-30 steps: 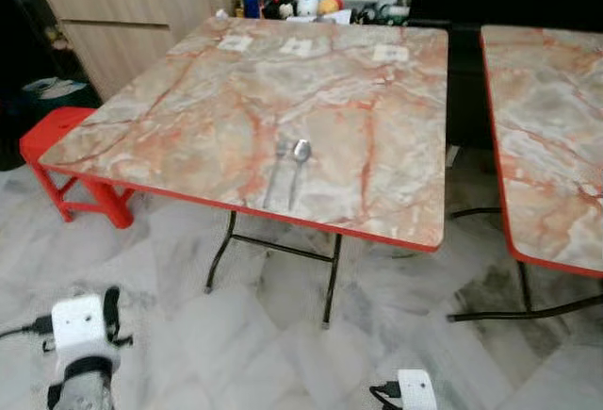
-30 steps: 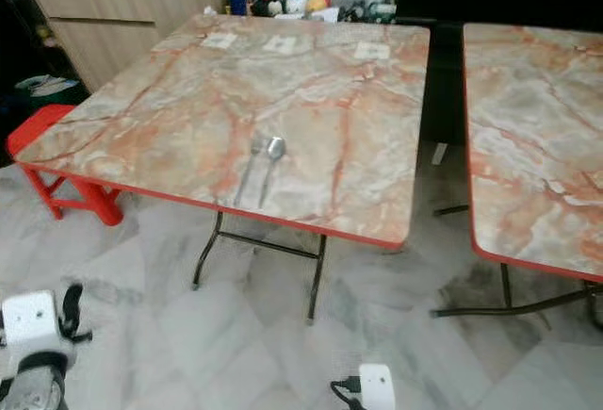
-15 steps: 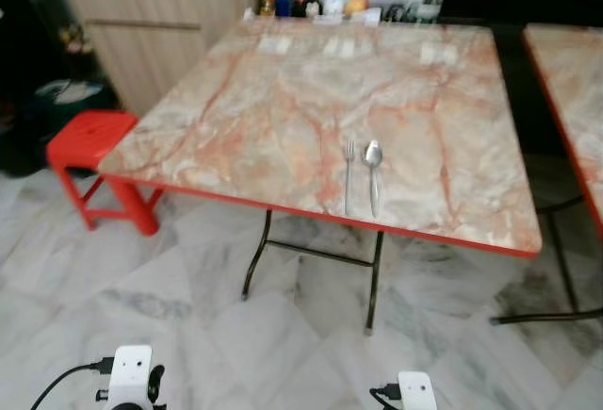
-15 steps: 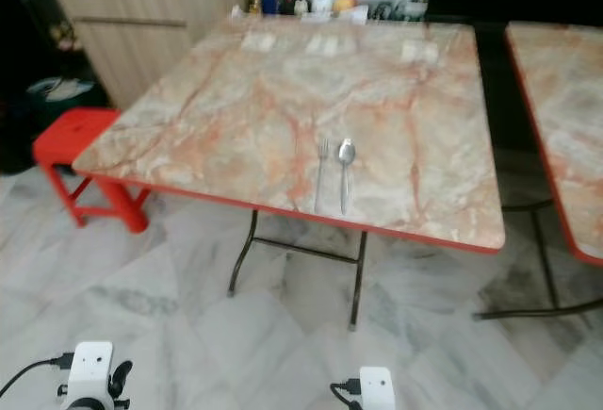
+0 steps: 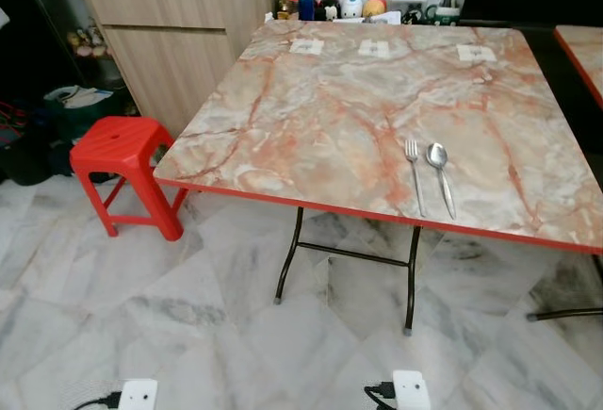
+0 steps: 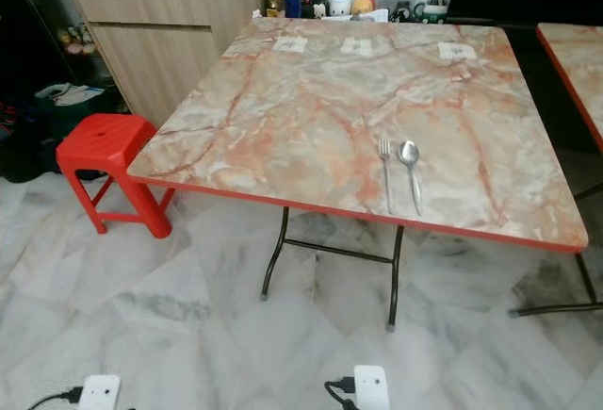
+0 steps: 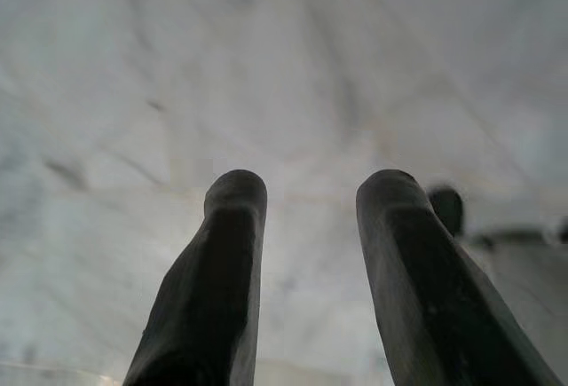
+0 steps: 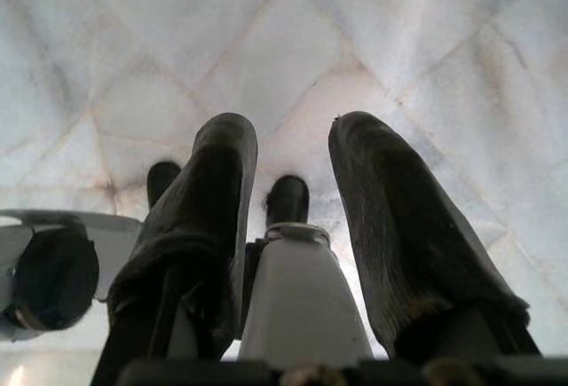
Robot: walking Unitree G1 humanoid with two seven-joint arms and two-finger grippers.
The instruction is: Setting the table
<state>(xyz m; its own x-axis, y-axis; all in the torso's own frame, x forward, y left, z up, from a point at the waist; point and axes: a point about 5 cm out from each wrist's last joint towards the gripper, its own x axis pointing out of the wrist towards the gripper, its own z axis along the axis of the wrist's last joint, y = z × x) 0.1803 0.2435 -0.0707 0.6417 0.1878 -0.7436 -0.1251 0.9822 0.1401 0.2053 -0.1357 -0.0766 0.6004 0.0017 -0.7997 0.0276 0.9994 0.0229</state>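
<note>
Left eye view looks down on a marble-patterned surface (image 5: 377, 99) with a red edge. A fork (image 5: 414, 172) and a spoon (image 5: 439, 164) lie side by side near its front edge, handles toward the robot, just beside each other but apart. A red stool (image 5: 127, 167) stands on the floor at the surface's left corner, and a wooden cabinet (image 5: 179, 28) stands behind it. Three small white squares sit along the far edge.

Both arms hang low. The left pincer (image 7: 311, 226) points at the floor with its fingers apart and nothing between them. The right pincer (image 8: 288, 173) does too, fingers apart and empty.

One place looks laid, so the step in hand is probably fetching more settings. Walk clear of the stool, keep the arms tucked, and place later cutlery parallel to this pair, well in from the edge.
</note>
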